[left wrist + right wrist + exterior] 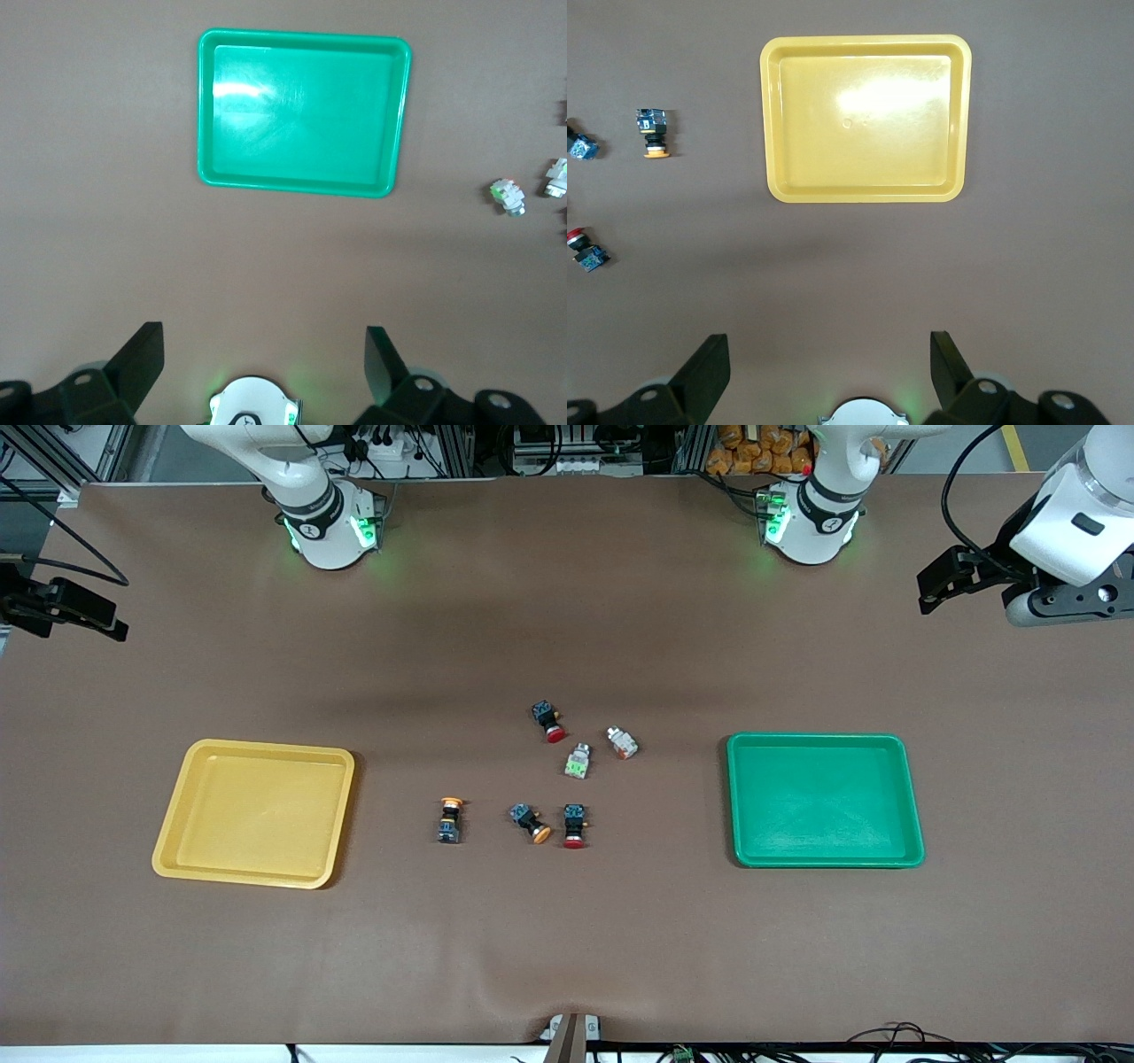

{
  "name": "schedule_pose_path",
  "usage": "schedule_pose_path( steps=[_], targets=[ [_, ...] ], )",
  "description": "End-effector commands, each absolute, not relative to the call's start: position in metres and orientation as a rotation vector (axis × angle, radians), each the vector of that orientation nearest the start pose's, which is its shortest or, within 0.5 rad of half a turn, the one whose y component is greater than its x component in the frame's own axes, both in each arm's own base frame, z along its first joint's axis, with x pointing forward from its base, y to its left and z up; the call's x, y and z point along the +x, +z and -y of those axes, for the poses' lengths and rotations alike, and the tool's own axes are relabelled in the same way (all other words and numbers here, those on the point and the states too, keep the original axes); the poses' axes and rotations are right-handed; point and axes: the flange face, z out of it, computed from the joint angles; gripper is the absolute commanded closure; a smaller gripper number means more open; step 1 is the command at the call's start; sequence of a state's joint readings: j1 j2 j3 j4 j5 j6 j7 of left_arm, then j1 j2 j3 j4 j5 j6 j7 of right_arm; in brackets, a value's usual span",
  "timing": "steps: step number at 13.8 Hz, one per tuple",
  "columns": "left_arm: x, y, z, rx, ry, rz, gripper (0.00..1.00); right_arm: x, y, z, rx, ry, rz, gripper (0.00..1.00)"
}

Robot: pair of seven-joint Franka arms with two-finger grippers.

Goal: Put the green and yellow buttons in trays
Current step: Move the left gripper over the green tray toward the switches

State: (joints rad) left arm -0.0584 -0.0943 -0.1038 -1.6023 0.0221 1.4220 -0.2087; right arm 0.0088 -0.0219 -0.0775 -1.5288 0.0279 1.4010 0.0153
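Six buttons lie loose mid-table between the trays. Two black ones have orange-yellow caps point(450, 819) point(531, 822). One whitish button is green-marked point(578, 761), the other orange-red-marked point(622, 742). The yellow tray point(257, 812) sits toward the right arm's end and the green tray point(824, 799) toward the left arm's end; both hold nothing. My left gripper point(264, 354) hangs open, high above bare table near the green tray point(301, 111), nothing between its fingers. My right gripper point(830, 359) hangs open, high near the yellow tray point(866, 119), with one orange-capped button point(654, 133) beside that tray.
Two black buttons with red caps point(548, 721) point(575, 825) lie among the others. Both whitish buttons point(507, 195) point(556, 177) show at the edge of the left wrist view. A brown cloth covers the table; the arm bases point(811, 514) point(328, 522) stand along its back edge.
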Motion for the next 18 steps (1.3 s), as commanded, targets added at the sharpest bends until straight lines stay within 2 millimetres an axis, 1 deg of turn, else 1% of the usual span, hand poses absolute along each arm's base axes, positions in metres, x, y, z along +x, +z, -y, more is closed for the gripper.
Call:
schedule_pose_path(
  steps=[1, 2, 4, 5, 6, 10, 12, 13, 14, 17, 18],
  targets=[
    [0.495, 0.65, 0.062, -3.077, 0.163, 0.093, 0.0, 0.527, 0.646, 0.034, -3.109, 0.15, -0.141, 0.0],
    [0.496, 0.651, 0.057, -3.077, 0.159, 0.107, 0.0, 0.527, 0.645, 0.034, -3.109, 0.152, -0.141, 0.0],
    [0.498, 0.652, 0.058, -3.078, 0.144, 0.108, 0.0, 0.527, 0.645, 0.034, -3.109, 0.152, -0.141, 0.0],
    [0.505, 0.648, 0.058, -3.083, 0.146, 0.108, 0.0, 0.527, 0.645, 0.033, -3.108, 0.152, -0.141, 0.0],
    [0.509, 0.649, 0.057, -3.083, 0.141, 0.109, 0.0, 0.528, 0.644, 0.032, -3.107, 0.152, -0.136, 0.0],
    [0.519, 0.63, 0.057, -3.089, 0.196, 0.115, 0.0, 0.53, 0.642, 0.029, -3.107, 0.159, -0.129, 0.0],
    [0.528, 0.618, 0.06, -3.096, 0.172, 0.109, 0.0, 0.531, 0.64, 0.027, -3.106, 0.164, -0.124, 0.0],
    [0.532, 0.606, 0.06, -3.098, 0.16, 0.11, 0.0, 0.531, 0.641, 0.026, -3.106, 0.162, -0.119, 0.0],
    [0.537, 0.593, 0.066, -3.102, 0.16, 0.114, 0.0, 0.532, 0.638, 0.025, -3.106, 0.171, -0.117, 0.0],
    [0.551, 0.544, 0.093, -3.106, 0.202, 0.077, 0.0, 0.534, 0.636, 0.021, -3.107, 0.176, -0.105, 0.0],
    [0.555, 0.527, 0.099, -3.105, 0.22, 0.101, 0.0, 0.534, 0.635, 0.02, -3.107, 0.179, -0.105, 0.0]
  ],
)
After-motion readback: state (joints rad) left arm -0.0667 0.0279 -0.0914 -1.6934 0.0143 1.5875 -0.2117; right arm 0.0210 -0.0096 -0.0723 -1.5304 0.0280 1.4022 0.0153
